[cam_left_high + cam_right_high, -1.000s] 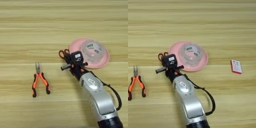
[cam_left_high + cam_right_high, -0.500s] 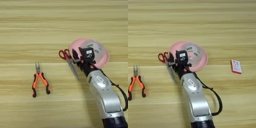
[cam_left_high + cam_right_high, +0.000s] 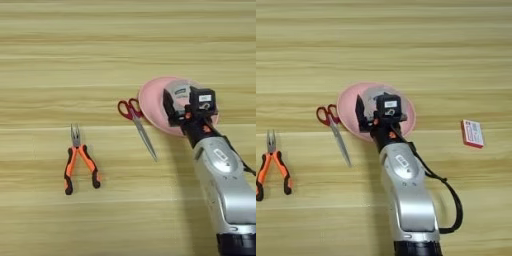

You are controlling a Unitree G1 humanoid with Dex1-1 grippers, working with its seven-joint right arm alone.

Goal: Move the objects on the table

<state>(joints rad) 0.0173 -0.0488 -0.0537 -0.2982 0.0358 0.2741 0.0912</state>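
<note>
My right gripper (image 3: 184, 102) hangs over the pink round plate (image 3: 150, 102), open, its black fingers above the clear tape roll (image 3: 177, 90) that lies in the plate. I cannot see whether they touch the roll. Just left of the plate lie the red-handled scissors (image 3: 136, 122), handles beside the rim and blades pointing toward me. Farther left on the table (image 3: 75, 50) are the orange-and-black pliers (image 3: 79, 160), jaws pointing away. The white-and-red card (image 3: 472, 133) sits to the right of the plate.
My silver forearm (image 3: 406, 190) runs from the bottom edge up to the plate, with a black cable (image 3: 453, 200) looping on its right side.
The gripper has moved right, from over the scissors to over the plate and tape roll. The scissors now lie uncovered; pliers, plate and card have stayed put.
</note>
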